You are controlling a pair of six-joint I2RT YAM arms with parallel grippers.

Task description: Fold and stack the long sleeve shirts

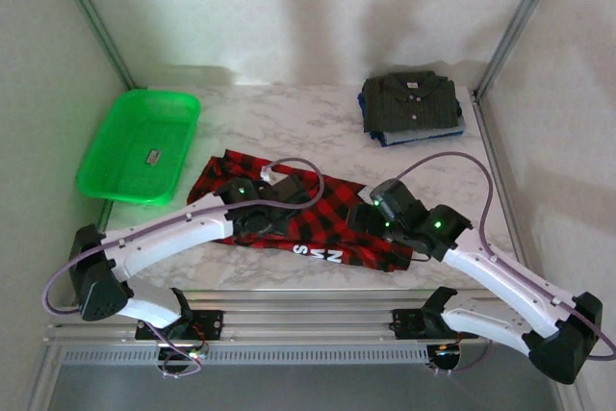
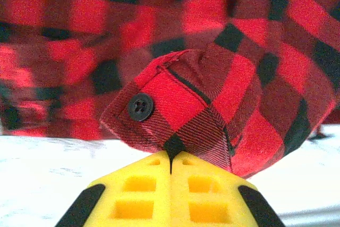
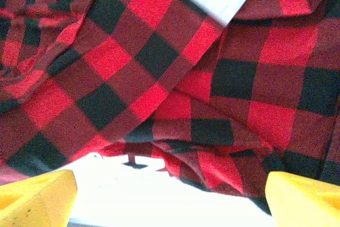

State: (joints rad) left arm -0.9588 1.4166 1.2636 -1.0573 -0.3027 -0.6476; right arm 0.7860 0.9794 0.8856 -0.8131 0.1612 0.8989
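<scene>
Pinches a buttoned cuff of the shirt in the shut left gripper, holds the right gripper wide open with plaid just ahead of its tips, ungripped, seemingly just starting the fold, so next calls for closing the right on that edge before lifting together.

White arms, blk joints — yellow fingers

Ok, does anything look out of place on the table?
The plaid shirt lies bunched and skewed at the near edge, not flat. The green basket seems to overhang the table on the left. The folded stack looks tidy.
</scene>
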